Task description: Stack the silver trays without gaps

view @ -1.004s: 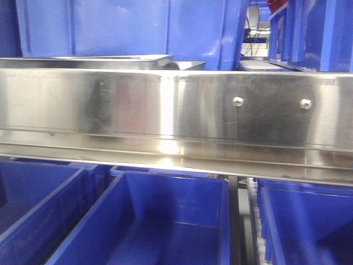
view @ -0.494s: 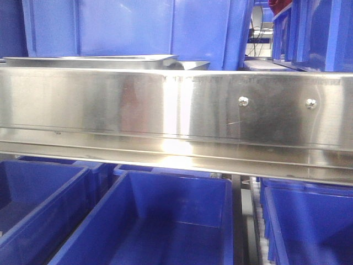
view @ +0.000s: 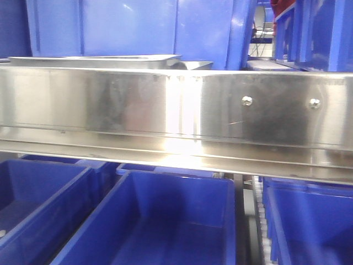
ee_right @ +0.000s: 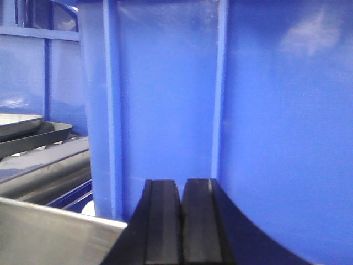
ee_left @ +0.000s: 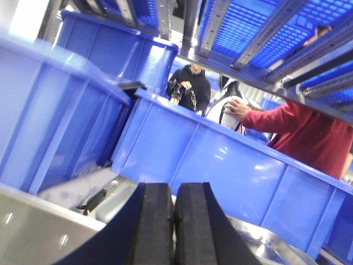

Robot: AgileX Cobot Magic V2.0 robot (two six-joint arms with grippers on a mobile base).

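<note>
In the front view a silver tray [view: 94,61] lies behind the steel rail at upper left, and a second tray's rim [view: 193,65] shows just right of it. My left gripper [ee_left: 174,221] is shut with nothing between its black pads; a reflective tray's edge [ee_left: 265,243] shows low to its right. My right gripper [ee_right: 181,221] is shut and empty, facing a blue bin wall [ee_right: 231,99] close ahead. Two trays, one above the other [ee_right: 16,124], show far left in the right wrist view. Neither gripper shows in the front view.
A long steel rail with screws [view: 176,110] crosses the front view; its edge also shows in the left wrist view [ee_left: 33,232] and the right wrist view [ee_right: 49,232]. Blue bins stand behind it [view: 132,27] and below it [view: 165,221]. People [ee_left: 298,132] stand beyond the bins.
The whole front view has drifted a little to the right; the rail's screws sit slightly further right than before. Nothing has been taken hold of or let go.
</note>
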